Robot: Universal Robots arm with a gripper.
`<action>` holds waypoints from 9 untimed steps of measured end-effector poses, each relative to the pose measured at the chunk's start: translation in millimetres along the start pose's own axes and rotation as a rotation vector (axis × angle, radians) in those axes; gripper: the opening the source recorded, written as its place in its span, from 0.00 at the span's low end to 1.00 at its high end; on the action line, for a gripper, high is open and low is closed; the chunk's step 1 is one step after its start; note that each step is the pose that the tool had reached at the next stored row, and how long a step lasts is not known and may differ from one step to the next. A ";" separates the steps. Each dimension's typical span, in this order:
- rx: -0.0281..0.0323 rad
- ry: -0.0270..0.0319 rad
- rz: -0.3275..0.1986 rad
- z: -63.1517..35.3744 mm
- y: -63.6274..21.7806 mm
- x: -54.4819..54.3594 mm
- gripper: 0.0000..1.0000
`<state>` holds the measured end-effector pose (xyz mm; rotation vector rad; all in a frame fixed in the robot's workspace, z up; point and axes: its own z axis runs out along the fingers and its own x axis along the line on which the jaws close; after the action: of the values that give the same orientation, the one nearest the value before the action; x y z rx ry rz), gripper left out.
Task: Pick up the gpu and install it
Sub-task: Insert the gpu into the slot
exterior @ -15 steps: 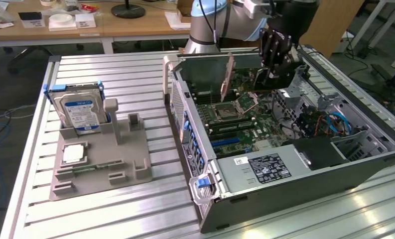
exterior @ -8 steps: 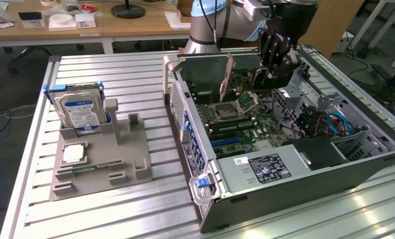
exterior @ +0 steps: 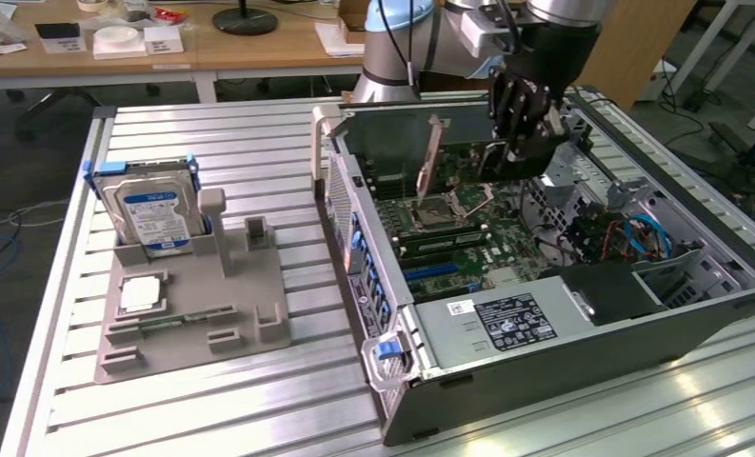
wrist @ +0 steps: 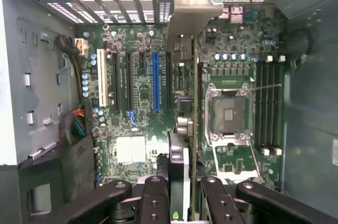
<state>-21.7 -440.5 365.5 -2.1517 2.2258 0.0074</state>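
The gpu (exterior: 468, 160) hangs upright inside the open computer case (exterior: 390, 314), over the motherboard (exterior: 447, 233). My gripper (exterior: 525, 143) reaches down from above and is shut on the card's top edge. In the wrist view the gpu (wrist: 195, 97) is seen edge-on, with its silver bracket (wrist: 191, 10) toward the case's rear slots. My gripper (wrist: 182, 184) clamps it from both sides. The card sits between the blue slot (wrist: 156, 81) and the CPU socket (wrist: 229, 115). Whether its lower edge touches a slot I cannot tell.
A hard drive (exterior: 155, 214) with a blue-white label stands in a grey fixture (exterior: 187, 314) on the slatted table at the exterior view's left. The power supply (exterior: 517, 324), coloured cables (exterior: 631, 238) and case walls stand clear of the card.
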 end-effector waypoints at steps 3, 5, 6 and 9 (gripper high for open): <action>-0.0007 -0.0002 -0.005 5.3 3.2 0.9 0.28; -0.0008 -0.0006 -0.006 9.1 4.0 1.1 0.28; -0.0008 -0.0003 -0.006 10.7 5.6 1.2 0.28; -0.0021 -0.0002 -0.006 15.3 8.4 1.5 0.28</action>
<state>-29.7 -441.1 349.9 -2.1593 2.2202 0.0096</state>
